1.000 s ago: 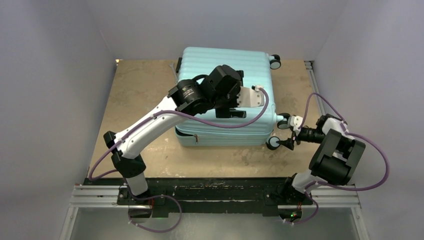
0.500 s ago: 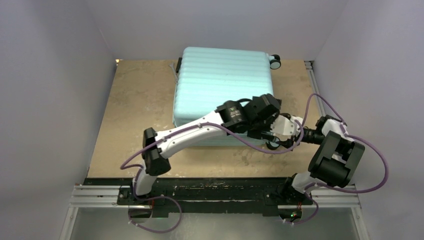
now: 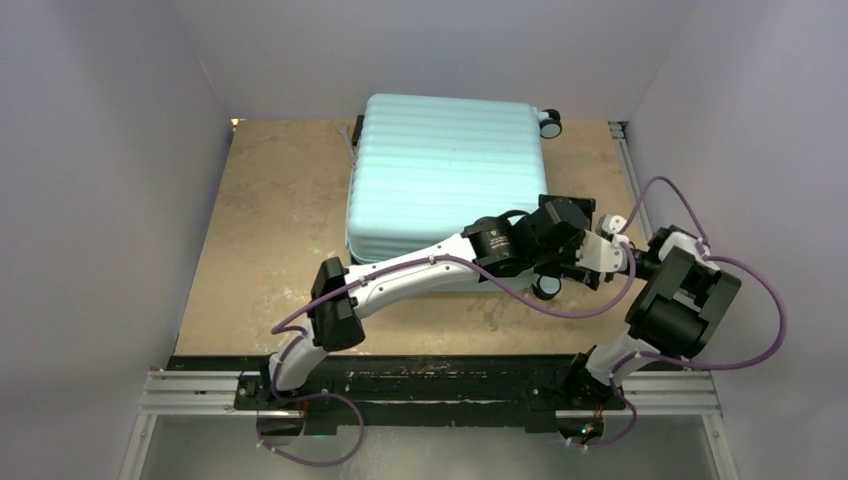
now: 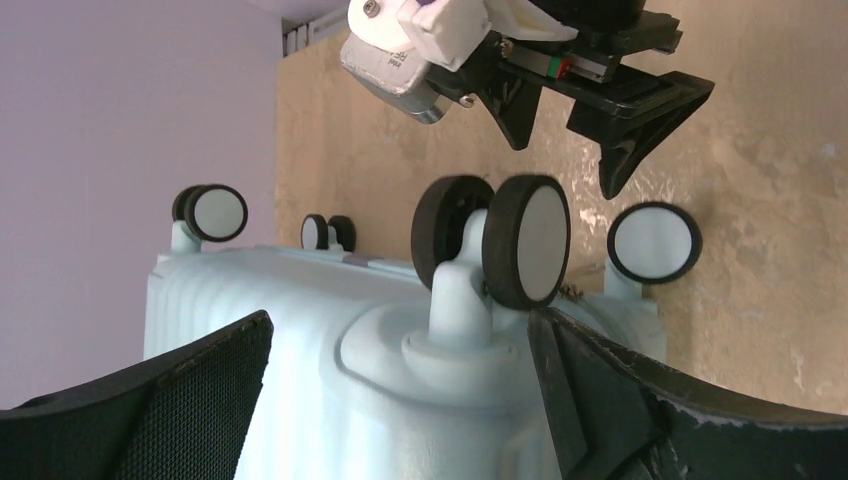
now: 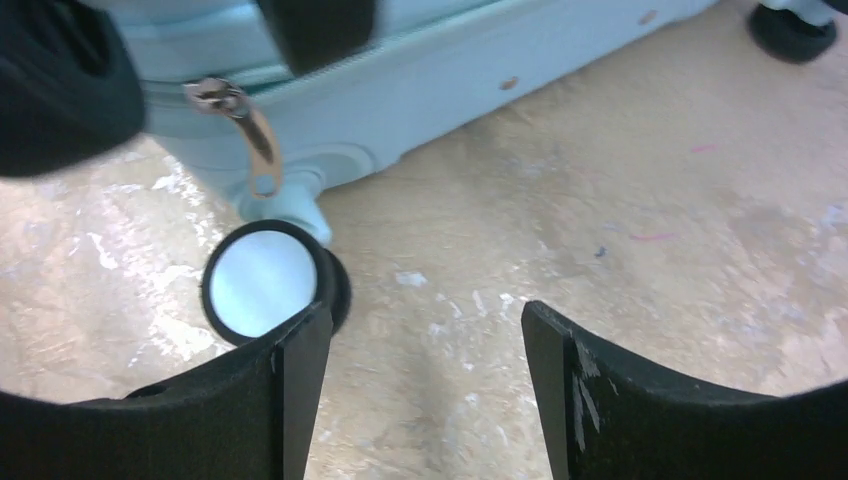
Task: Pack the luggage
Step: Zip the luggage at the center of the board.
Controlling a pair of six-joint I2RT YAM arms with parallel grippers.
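On the tan table [image 3: 280, 200], the left hand [image 4: 400, 350], fingers wide apart, should centre on the luggage [image 3: 440, 170]'s 4 o'clock wheel [image 4: 525, 250] before closing, the right hand [image 5: 415, 320] also parted and empty.

The top view looks steeply down from behind the arms over the whole tan wooden bench [image 3: 260, 210]. Both wrist views sit close at the wheeled end of the pale mint ribbed suitcase [image 3: 440, 160]; the left faces the right pincer [image 4: 566, 165].

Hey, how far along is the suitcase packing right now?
Done: the suitcase lies flat with its lid down. In hand: both arms' jaws stand open at the wheel end, the left lined up on a wheel, the right near the zip pull, holding nothing. Left: maybe finishing the zip; I can't tell if it's fully closed.
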